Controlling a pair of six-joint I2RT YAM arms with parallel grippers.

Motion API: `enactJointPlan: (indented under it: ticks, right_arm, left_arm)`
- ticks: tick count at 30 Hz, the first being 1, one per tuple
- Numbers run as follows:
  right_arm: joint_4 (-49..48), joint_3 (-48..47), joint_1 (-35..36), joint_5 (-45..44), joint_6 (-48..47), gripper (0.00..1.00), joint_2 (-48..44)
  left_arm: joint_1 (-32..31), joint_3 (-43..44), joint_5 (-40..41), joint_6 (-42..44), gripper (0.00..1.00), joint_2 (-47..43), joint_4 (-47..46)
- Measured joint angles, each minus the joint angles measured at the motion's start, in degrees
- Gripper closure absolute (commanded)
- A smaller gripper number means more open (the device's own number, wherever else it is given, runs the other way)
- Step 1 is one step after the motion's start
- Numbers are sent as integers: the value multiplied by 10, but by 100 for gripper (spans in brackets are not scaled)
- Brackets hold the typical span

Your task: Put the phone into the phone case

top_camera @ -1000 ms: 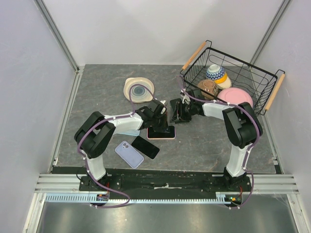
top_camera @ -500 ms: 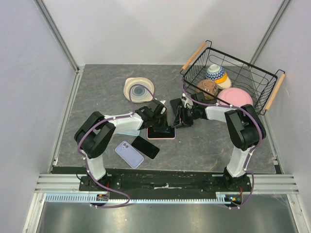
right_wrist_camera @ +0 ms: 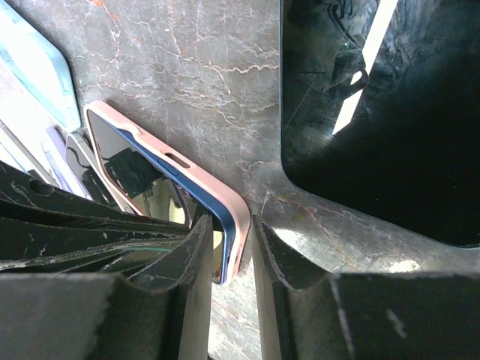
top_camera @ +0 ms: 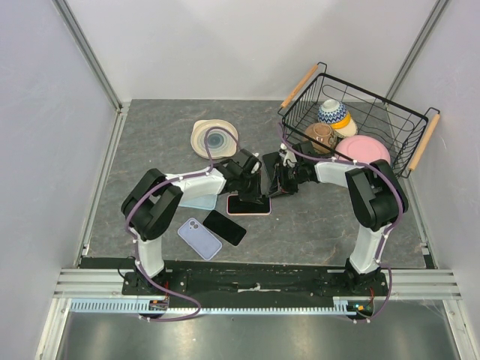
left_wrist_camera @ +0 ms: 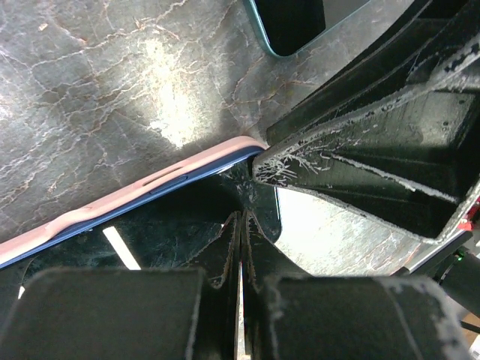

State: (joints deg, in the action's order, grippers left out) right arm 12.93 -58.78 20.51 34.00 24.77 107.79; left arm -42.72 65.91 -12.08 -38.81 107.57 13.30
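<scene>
**Overhead view:** bright, even, diffuse light from above, sharp throughout. The arms (top_camera: 184, 187) cast only soft, short shadows on the grey table (top_camera: 150, 150) around the pink case (top_camera: 261, 209).

**Left wrist view:** a white glare patch lies on the table above the pink case, and a bright strip reflects in the glass below it. The left fingers (left_wrist_camera: 112, 315) are dark and out of focus.

**Right wrist view:** strip reflections cross the black phone (right_wrist_camera: 390, 135) right of the pink case. The right fingers (right_wrist_camera: 97, 315) are blurred.

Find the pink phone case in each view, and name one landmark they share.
Top external: pink phone case near picture centre.
Left wrist: its pink edge slants across the lower left.
Right wrist: case lower centre, straddled by the right claw.
Shared landmark: the grey marbled tabletop.
</scene>
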Motion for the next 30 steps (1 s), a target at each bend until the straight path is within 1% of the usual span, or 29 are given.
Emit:
enactJointPlan:
  ticks: [10,18,22,24,26,27,29,30]
  right_arm:
    - [45,-31,27,-53,-2,74,3]
    - [104,-74,78,-167,-7,73,14]
    - [107,-77,91,-197,-6,70,10]
    - [104,-75,93,-199,-6,68,5]
    - [99,-74,93,-197,-6,65,1]
    - [95,-72,93,-195,-6,64,-2]
    - [86,-65,92,-192,-6,58,-7]
    - [83,-62,93,-191,-6,56,-9]
  left_arm:
    - [0,53,13,0,98,26,67]
    - [0,63,29,-2,98,35,77]
    - [0,62,30,-2,98,34,75]
    - [0,52,31,-1,98,27,63]
    - [0,34,35,-1,97,14,56]
    - [0,21,37,-1,96,3,49]
    - [0,-8,45,-1,90,-22,45]
    - [0,-24,47,-1,85,-37,45]
